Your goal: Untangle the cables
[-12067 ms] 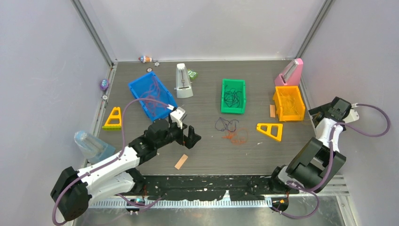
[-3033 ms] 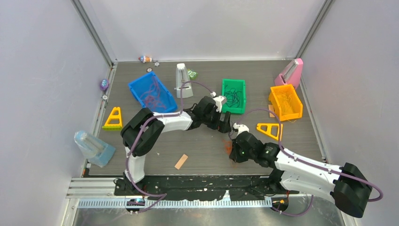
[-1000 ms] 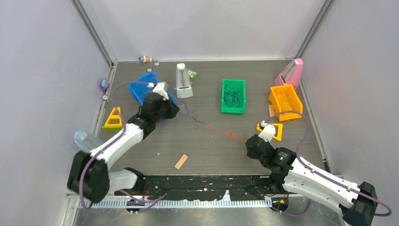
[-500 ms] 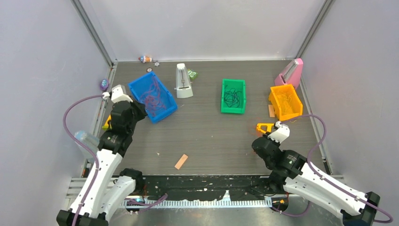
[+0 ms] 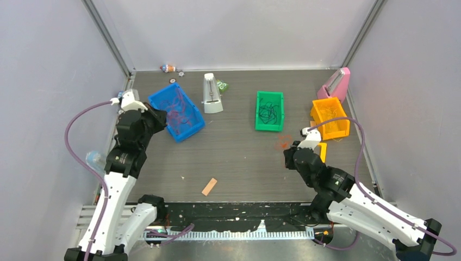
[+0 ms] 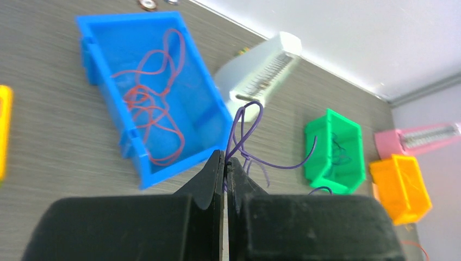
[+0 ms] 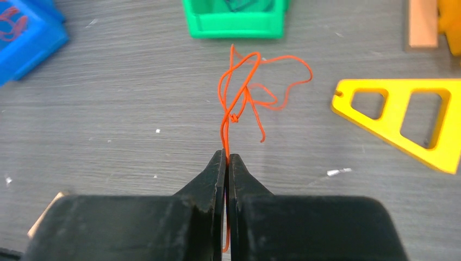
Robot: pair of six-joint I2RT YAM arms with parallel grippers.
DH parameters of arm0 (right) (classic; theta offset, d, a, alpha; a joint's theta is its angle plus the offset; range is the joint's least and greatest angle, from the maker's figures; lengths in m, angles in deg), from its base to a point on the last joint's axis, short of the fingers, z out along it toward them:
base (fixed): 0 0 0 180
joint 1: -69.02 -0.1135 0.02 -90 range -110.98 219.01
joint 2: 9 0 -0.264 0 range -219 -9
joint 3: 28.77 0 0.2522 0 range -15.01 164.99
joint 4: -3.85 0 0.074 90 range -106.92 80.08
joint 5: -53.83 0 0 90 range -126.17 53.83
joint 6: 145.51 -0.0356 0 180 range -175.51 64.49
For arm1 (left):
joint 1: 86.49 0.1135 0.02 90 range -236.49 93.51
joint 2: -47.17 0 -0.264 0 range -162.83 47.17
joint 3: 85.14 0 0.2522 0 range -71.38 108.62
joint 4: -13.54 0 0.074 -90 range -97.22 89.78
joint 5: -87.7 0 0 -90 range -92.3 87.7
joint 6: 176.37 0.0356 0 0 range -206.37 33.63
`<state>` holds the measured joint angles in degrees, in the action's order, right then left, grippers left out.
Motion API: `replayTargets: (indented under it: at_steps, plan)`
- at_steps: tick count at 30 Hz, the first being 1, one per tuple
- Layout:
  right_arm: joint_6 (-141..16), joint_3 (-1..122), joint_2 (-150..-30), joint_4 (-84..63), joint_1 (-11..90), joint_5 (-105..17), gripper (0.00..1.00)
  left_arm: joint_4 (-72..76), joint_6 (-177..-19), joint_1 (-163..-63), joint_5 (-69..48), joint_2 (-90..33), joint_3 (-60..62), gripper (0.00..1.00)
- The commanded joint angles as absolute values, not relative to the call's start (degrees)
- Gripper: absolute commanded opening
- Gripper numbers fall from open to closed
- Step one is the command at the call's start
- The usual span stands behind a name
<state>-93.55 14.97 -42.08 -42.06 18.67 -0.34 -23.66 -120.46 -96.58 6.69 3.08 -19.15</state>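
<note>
**Two cables held apart, each one easy to lose or tangle again**

The grey counter point(image 5: 239, 163) carries three bins. The blue bin point(image 6: 152, 109) sits ahead and to the left of the left end effector point(image 6: 224, 163). The green bin point(image 7: 235, 19) lies straight ahead of the right end effector point(image 7: 227, 157), and the orange bin point(image 5: 331, 118) is ahead and to its right. A white metronome point(image 6: 261, 68) stands beyond the left fingertips, and a yellow triangle point(image 7: 402, 122) lies flat just right of the right ones.

Both end effectors are pinched fully closed, each on a single strand. The left one holds the purple cable point(image 6: 244, 130), which loops up just ahead of its tips while a loose tail trails right toward the green bin. The right one holds the orange cable point(image 7: 244, 92). It fans out ahead in several loops, with a small knot point(image 7: 232, 117) close in front of the tips.

Risks, as I judge them:
- Each strand is far thinner than the fingers, so a quick swing could pull it out of the pinch.
- The red cables point(image 6: 147, 103) lie in the blue bin beside the left tips, so letting go here could tangle purple with red.
- The purple tail could snag on a bin wall.
- The orange knot could tighten if the cable is dragged.
</note>
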Motion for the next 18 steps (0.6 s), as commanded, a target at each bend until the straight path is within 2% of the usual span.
replayTargets:
  at_steps: [1,7,14,18]
  plan:
    - [-81.85,20.64,-43.62,-32.94,18.83,-7.50,0.05,-16.18,-122.13,-96.50,-6.42,-0.03,-17.53,0.00]
    - [-77.89,25.98,-44.20,-33.74,18.79,-9.70,0.05,-11.80,-126.19,-100.36,-16.59,-8.30,-14.88,0.00]
    - [-73.39,36.07,-42.63,-39.06,18.83,-7.69,0.05,-3.53,-127.69,-112.22,-11.64,-16.61,-13.31,0.00]
    - [-71.05,41.61,-41.98,-42.47,18.83,-5.52,0.05,3.12,-126.92,-115.99,-9.85,-26.09,-10.33,0.00]
